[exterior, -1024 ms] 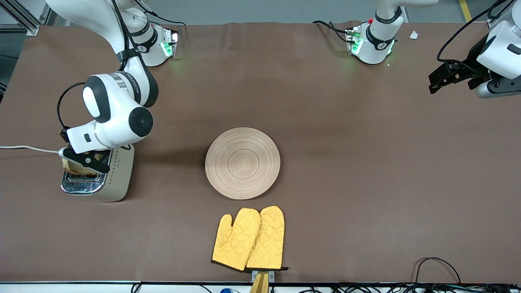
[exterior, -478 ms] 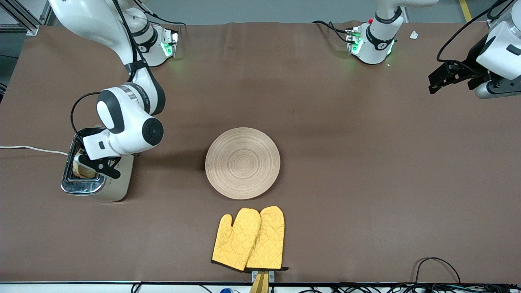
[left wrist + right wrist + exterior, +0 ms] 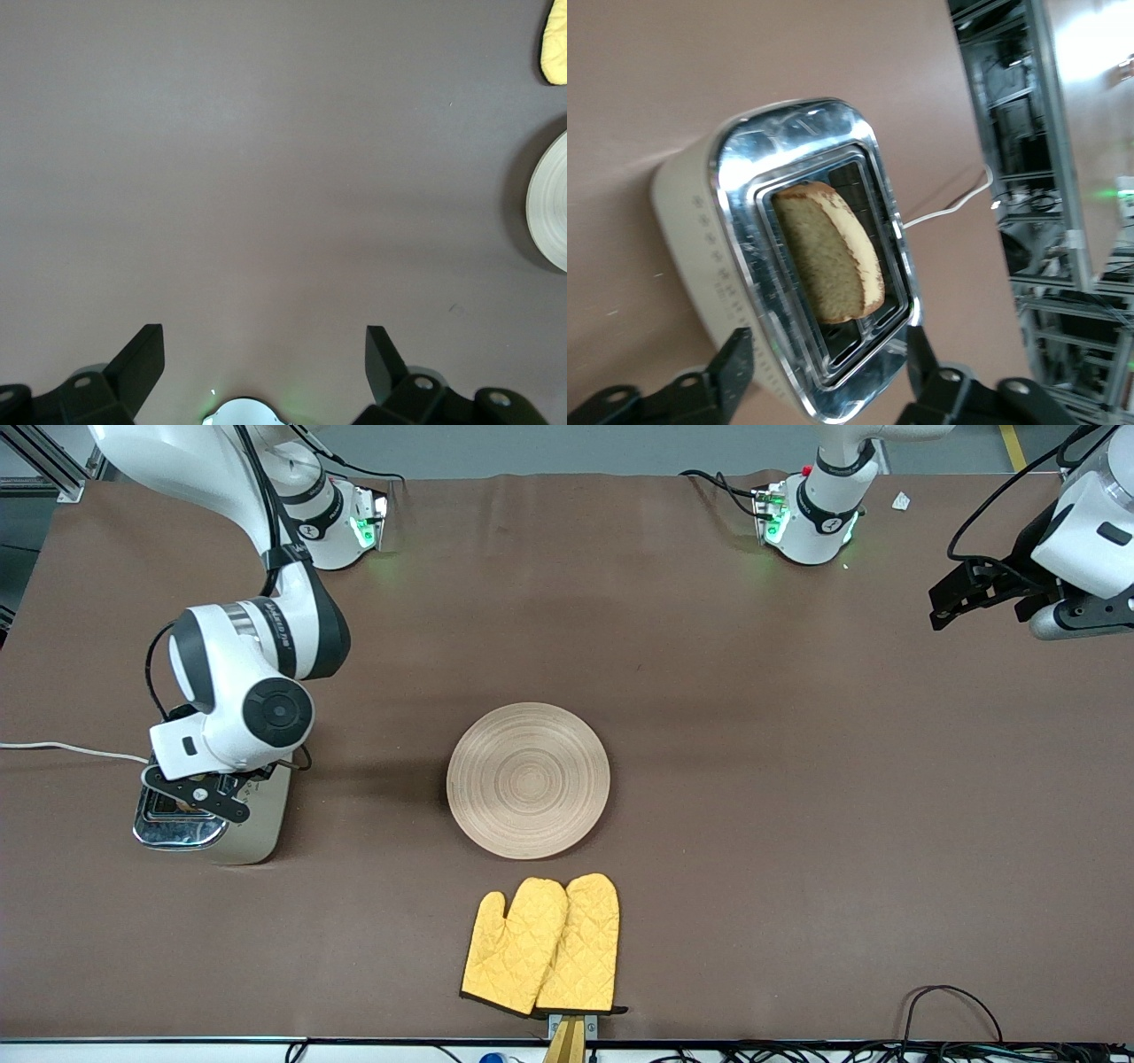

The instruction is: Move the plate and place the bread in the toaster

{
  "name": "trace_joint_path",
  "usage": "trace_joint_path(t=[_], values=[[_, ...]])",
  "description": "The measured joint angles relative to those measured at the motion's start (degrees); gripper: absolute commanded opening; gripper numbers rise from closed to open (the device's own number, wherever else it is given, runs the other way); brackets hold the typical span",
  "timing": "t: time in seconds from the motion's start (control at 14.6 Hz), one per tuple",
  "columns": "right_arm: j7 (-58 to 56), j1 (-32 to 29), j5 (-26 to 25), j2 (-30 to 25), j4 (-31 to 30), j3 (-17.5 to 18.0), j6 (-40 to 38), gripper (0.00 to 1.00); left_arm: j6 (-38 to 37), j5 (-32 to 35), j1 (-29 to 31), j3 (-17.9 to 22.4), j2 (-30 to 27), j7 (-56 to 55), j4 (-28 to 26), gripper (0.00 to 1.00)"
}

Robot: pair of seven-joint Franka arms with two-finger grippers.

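Note:
The cream toaster (image 3: 252, 815) with a chrome top stands at the right arm's end of the table. In the right wrist view the pale bread slice (image 3: 829, 252) leans inside a slot of the toaster (image 3: 735, 266). My right gripper (image 3: 193, 795) hangs just above the toaster top, open and empty (image 3: 828, 359); in the front view it hides the bread. The round light-wood plate (image 3: 528, 779) lies mid-table, bare. My left gripper (image 3: 970, 591) waits open and empty above the table at the left arm's end (image 3: 261, 359). The plate's edge (image 3: 551, 212) shows in its wrist view.
Two yellow oven mitts (image 3: 542, 943) lie nearer to the front camera than the plate, by the table's front edge. The toaster's white cord (image 3: 62, 748) runs off the table's end. A mitt tip (image 3: 556, 44) shows in the left wrist view.
My right gripper lowered the bread into the toaster slot and let it go, then shifted slightly above the toaster. The left arm has barely moved.

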Motion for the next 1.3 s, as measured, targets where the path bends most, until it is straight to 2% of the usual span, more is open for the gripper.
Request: trace_joint_path(t=[0.34,0.55,0.75,1.02,1.3], values=[[-3.75,-2.26,7.64,-3.7,4.09,-0.1,-0.35,1.0,0.0,0.0,-0.15,-0.02,0.0,0.0,0.2,1.0],[-9.38,-4.1,11.48,-6.73,7.23,-0.17,-3.35,1.0,0.0,0.0,-0.29,-0.04,0.0,0.0,0.32,1.0],[-19.34,-9.27,17.65,-9.43,10.0,-0.26,-4.49,1.0,0.0,0.0,-0.21,0.03,0.0,0.0,0.42,1.0],[-31.85,-16.57,25.76,-13.35,10.46,-0.39,-6.17,1.0,0.0,0.0,-0.17,0.07,0.0,0.01,0.45,1.0],[-37.99,-19.84,30.14,-17.3,10.49,-0.38,-9.75,1.0,0.0,0.0,-0.34,-0.01,0.0,0.03,0.49,1.0]])
